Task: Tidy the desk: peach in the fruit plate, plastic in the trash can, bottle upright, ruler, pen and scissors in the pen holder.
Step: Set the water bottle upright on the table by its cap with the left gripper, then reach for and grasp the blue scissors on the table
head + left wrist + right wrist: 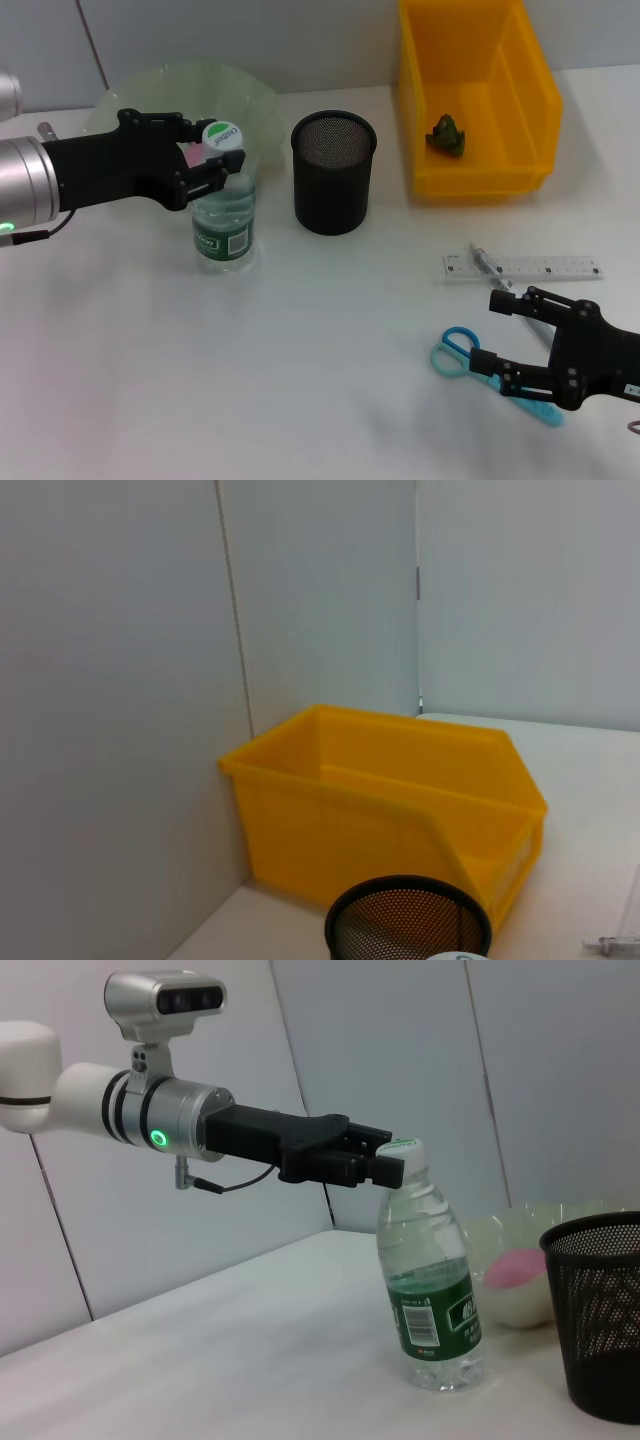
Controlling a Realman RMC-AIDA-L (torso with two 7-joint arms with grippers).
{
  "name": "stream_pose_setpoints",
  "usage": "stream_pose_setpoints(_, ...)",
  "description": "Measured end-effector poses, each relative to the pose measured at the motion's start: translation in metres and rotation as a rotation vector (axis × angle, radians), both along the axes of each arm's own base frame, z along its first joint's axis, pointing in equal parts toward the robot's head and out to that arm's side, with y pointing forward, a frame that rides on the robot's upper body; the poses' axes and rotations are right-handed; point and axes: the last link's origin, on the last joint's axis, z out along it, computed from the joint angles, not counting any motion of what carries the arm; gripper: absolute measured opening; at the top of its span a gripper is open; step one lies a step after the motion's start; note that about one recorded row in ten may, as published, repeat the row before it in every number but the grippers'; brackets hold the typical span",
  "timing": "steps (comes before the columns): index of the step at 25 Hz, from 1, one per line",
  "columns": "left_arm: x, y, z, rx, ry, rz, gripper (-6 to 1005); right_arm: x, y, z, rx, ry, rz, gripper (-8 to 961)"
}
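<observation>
The clear bottle (224,215) stands upright with a white cap; it also shows in the right wrist view (432,1300). My left gripper (222,148) is at its neck with one finger on each side, slightly apart, and shows in the right wrist view (388,1165). The pink peach (194,153) lies in the green fruit plate (180,95). Crumpled green plastic (446,136) lies in the yellow bin (530,95). The black mesh pen holder (333,172) is empty. My right gripper (497,335) is open over the blue scissors (452,357). The ruler (535,267) and pen (485,262) lie behind it.
The table's back edge meets a grey wall behind the plate and bin. The yellow bin (400,810) and the pen holder (408,920) show in the left wrist view. The pen holder (600,1310) stands close to the bottle.
</observation>
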Motion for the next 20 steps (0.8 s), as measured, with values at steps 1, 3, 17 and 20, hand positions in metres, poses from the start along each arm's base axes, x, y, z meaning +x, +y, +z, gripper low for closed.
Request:
stream_pose_setpoints(1,-0.001,0.000,0.001,0.003,-0.002,0.004,588,0.000,0.000,0.000,-0.001,0.001,-0.001,819)
stream_pose_setpoints(3,-0.001,0.000,0.001,0.004,-0.003,0.005,592,0.000,0.000,0.000,-0.002,0.001,-0.002,819)
stream_pose_setpoints(17,0.000,0.002,0.015,0.027,-0.046,0.000,805,-0.001,0.001,0.000,-0.006,0.004,-0.002,819)
stream_pose_setpoints(20,-0.001,0.003,0.021,0.042,-0.055,0.000,805,-0.001,0.001,0.000,-0.006,0.004,-0.002,819)
